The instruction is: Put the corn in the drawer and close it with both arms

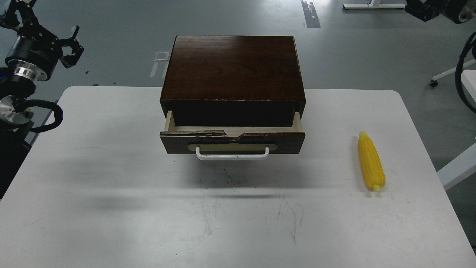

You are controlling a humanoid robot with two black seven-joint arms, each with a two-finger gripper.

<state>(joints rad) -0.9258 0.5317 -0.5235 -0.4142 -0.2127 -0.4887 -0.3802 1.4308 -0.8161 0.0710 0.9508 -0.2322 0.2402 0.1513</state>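
The yellow corn (pixel 370 162) lies on the white table (pixel 111 186) at the right, tip pointing away from me. The dark brown drawer (pixel 232 142) with its white bar handle (pixel 232 155) stands partly pulled out of the wooden cabinet (pixel 232 67) at the table's back middle; its inside is dark and looks empty. My left gripper (pixel 46 28) hangs open and empty above the floor at the far left, well away from the drawer. Only a dark end of my right gripper (pixel 422 9) shows at the top right corner, far above the corn.
The table's far edge runs just behind the cabinet's front. A black cable loop (pixel 465 74) of the right arm hangs at the right edge. White furniture legs (pixel 455 169) stand beside the table's right side. Scratches mark the table in front of the drawer.
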